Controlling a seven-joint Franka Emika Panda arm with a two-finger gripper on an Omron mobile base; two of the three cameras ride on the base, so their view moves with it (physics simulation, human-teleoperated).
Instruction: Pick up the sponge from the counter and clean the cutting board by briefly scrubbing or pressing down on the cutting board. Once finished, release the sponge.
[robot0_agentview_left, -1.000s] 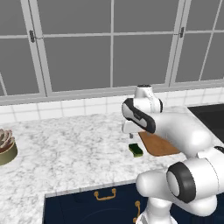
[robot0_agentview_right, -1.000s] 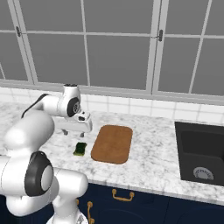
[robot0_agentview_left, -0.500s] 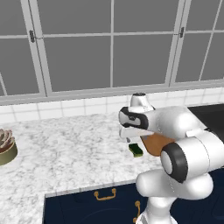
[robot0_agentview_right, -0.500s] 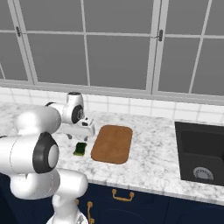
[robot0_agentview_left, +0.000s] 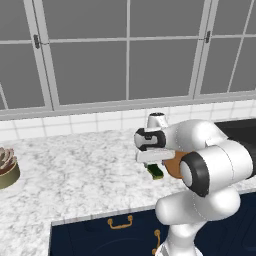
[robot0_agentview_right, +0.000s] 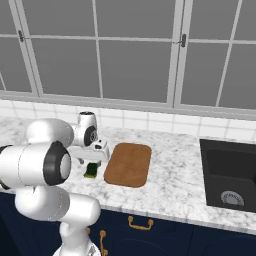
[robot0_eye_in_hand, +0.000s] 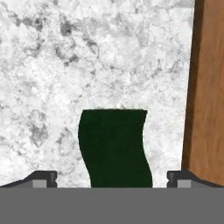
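No lettering, brand or label can be read on anything here; the sponge (robot0_eye_in_hand: 114, 146), the cutting board (robot0_agentview_right: 128, 163) and the counter (robot0_agentview_right: 170, 180) are all plain.

The sponge lies flat on the counter around the middle of its depth, just beside the cutting board's left side and apart from it by a strip of bare marble. In the hand view its dark green top sits between the two fingers (robot0_eye_in_hand: 43, 178), which stand spread wide on either side with clear gaps to it, so the gripper (robot0_eye_in_hand: 113, 179) is released and holds nothing. The near end of the sponge is cut off at the bottom of that view, and only the left edge of the board shows along the right.

From the left base view the white arm covers most of the board, leaving a brown sliver, and the sponge (robot0_agentview_left: 155, 171) peeks out under the hand with its yellow-green layer just visible. From the right base view the hand hides the far part of the sponge (robot0_agentview_right: 91, 171). A potted plant (robot0_agentview_left: 7, 165) is cut off at the left edge, and a dark sink (robot0_agentview_right: 231, 174) runs off the right.
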